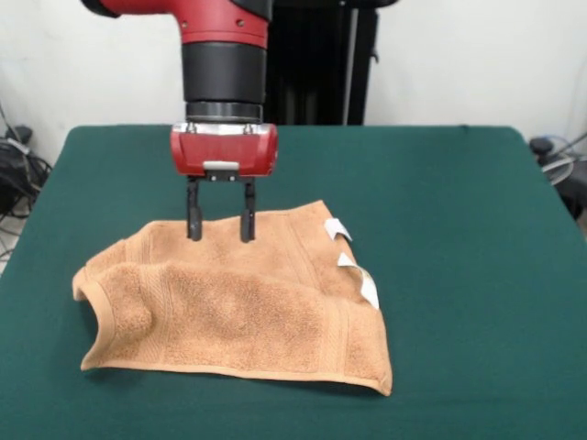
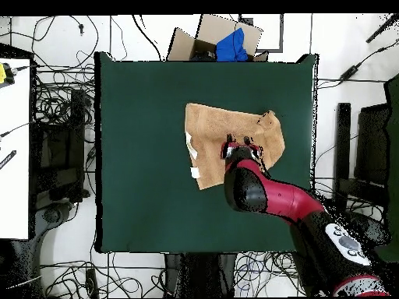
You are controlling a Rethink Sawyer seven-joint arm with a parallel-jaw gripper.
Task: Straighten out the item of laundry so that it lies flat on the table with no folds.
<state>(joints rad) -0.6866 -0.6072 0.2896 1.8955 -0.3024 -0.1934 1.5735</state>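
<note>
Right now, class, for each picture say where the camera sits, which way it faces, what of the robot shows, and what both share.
Front view: sits across the table, facing the robot; the arm comes down from above, its open claw at the towel.
Overhead view: sits above, looking straight down; base at the bottom, arm reaching up to the towel.
Shared: claw, towel, white tags, green table.
</note>
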